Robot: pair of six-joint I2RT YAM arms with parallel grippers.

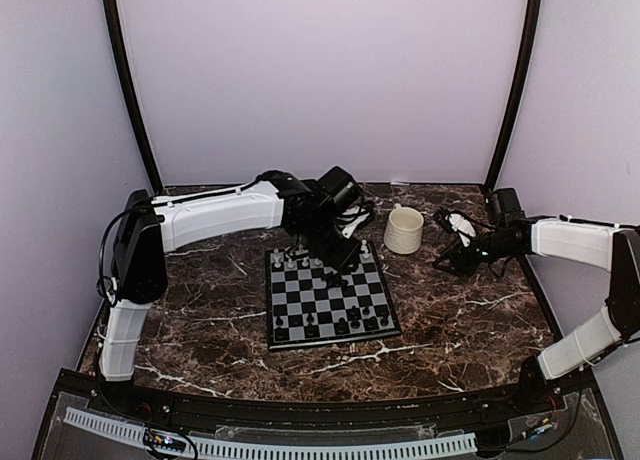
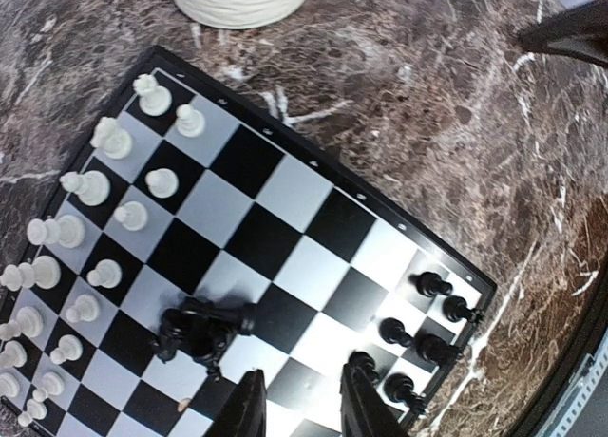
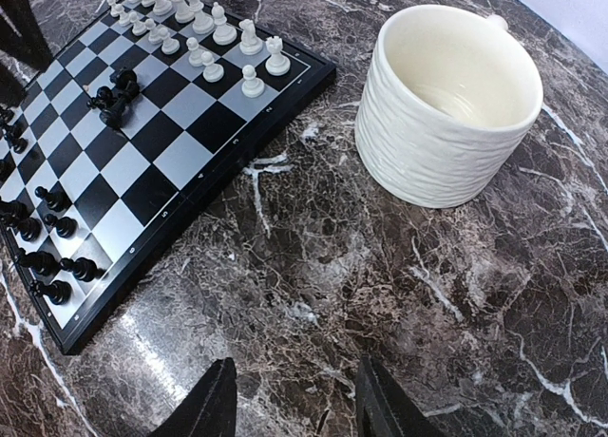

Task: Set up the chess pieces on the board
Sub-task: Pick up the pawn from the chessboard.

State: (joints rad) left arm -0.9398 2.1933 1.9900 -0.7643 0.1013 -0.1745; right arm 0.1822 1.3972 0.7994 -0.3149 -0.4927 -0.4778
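my left hand (image 2: 302,391) hovers over the board (image 2: 285,185), narrowly parted and holding nothing, just beside a heap of black pieces (image 2: 198,330) lying tangled mid-board. if i close on that heap i could lift several together or flick some into the white rows (image 2: 93,186). right hand (image 3: 294,399) hangs wide and empty over the desk (image 3: 427,294) near the mug (image 3: 446,114).

The table (image 1: 450,320) is dark marble veined with white. Two things lie directly on it: the board (image 1: 330,305), flat beneath the left end effector (image 2: 302,408), and a cream mug (image 3: 446,104) standing upright ahead of the right end effector (image 3: 294,404), near the board's corner but apart from it.
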